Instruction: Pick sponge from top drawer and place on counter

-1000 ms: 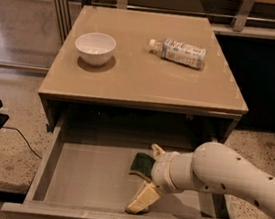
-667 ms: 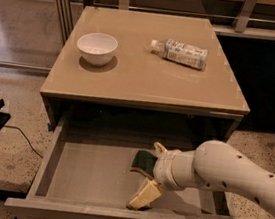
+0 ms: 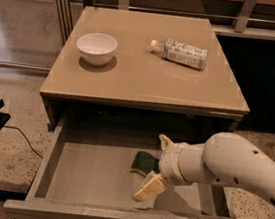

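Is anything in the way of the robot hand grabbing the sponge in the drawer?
Nothing visible. The gripper is down in the top drawer, open, with the sponge right at its fingers and nothing between them. Up on the counter, the bowl and bottle leave bare space near the front.

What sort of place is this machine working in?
Probably an office kitchenette or test area: a tan counter holding a white bowl and bottle, a speckled hard floor, and an open top drawer where the open gripper is down at the sponge.
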Available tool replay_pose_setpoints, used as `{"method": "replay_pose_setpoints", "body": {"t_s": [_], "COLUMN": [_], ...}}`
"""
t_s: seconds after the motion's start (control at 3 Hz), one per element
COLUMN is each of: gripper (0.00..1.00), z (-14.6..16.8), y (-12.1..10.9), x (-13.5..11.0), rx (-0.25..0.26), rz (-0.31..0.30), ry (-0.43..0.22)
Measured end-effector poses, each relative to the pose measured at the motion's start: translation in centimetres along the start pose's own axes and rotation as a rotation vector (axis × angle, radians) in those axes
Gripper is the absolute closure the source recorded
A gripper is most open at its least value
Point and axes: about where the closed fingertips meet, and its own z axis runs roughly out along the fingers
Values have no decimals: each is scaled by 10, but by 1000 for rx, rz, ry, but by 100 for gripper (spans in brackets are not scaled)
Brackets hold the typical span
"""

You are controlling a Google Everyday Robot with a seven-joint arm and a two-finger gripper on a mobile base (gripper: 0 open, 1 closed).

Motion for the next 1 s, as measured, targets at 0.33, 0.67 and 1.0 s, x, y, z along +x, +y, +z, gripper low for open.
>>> {"method": "replay_pose_setpoints", "body": {"t_s": [0.33,0.67,1.0], "gripper": [0,0,0], "z": [9,15,28], "y": [-9,-22,-20], "x": [6,25,44], "rx": [38,100,110], "rz": [4,14,25], "ry": [8,13,14]}}
